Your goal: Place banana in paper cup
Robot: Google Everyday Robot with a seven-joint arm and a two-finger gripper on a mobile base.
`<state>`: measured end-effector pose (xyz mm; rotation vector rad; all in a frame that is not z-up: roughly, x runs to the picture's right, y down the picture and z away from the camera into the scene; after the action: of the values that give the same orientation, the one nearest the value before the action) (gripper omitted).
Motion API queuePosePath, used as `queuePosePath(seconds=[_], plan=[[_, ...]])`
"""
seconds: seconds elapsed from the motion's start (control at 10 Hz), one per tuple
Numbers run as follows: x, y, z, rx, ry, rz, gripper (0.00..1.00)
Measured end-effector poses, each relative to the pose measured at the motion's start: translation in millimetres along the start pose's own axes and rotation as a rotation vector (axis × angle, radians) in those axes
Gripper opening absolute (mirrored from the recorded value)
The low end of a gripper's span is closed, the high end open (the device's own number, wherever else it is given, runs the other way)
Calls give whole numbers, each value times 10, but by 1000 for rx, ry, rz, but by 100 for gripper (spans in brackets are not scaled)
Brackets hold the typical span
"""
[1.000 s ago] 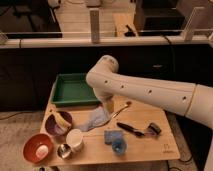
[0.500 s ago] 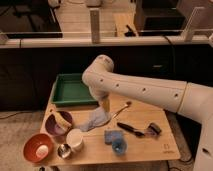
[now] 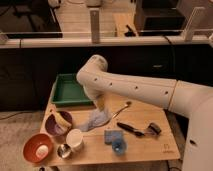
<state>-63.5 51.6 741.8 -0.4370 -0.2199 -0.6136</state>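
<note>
The banana [image 3: 60, 120] lies pale yellow and curved inside a purple bowl [image 3: 50, 128] at the table's left. Just right of and in front of that bowl stands the white paper cup [image 3: 75, 139], upright and apart from the banana. My white arm reaches in from the right, with its elbow over the green tray's right end. The gripper [image 3: 101, 104] hangs below that elbow, above a blue cloth [image 3: 95, 119] and right of the purple bowl. It is open, and nothing shows between its fingers.
A green tray [image 3: 62, 95] sits at the back left. An orange bowl [image 3: 35, 150] and a small metal cup [image 3: 63, 150] stand at the front left. A small blue cup [image 3: 119, 146], a blue sponge [image 3: 111, 135], a spoon [image 3: 120, 110] and a black brush [image 3: 139, 129] lie right of centre.
My arm has swung leftward, bringing its elbow and the gripper nearer to the purple bowl. The objects on the table have not moved.
</note>
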Motion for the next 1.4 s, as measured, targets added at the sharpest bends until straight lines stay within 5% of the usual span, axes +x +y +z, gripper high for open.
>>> queuePosePath(seconds=[1.4], plan=[[-246,-358,312,-7,-59,-112,80]])
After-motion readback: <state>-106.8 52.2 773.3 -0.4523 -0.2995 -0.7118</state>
